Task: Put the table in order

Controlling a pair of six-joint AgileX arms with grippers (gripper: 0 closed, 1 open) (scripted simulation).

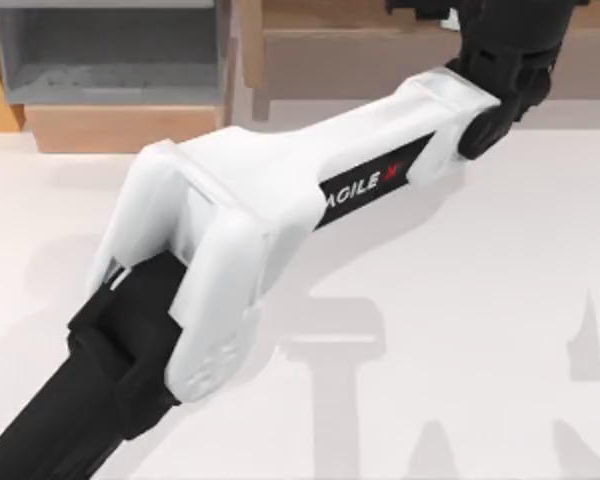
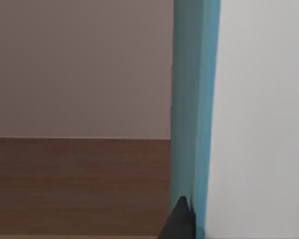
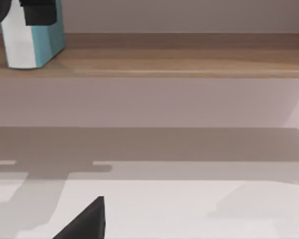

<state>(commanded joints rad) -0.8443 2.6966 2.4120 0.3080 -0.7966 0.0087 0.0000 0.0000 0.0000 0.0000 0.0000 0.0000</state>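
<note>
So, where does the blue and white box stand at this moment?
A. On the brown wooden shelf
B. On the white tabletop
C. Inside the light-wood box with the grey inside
A: in the right wrist view the blue and white box stands on the brown wooden shelf, above the white tabletop, with the left gripper at its top.

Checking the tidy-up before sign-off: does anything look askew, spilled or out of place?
Nothing stands out. A blue-and-white box stands upright on the wooden shelf with the left gripper at it; no spill on the table.
</note>
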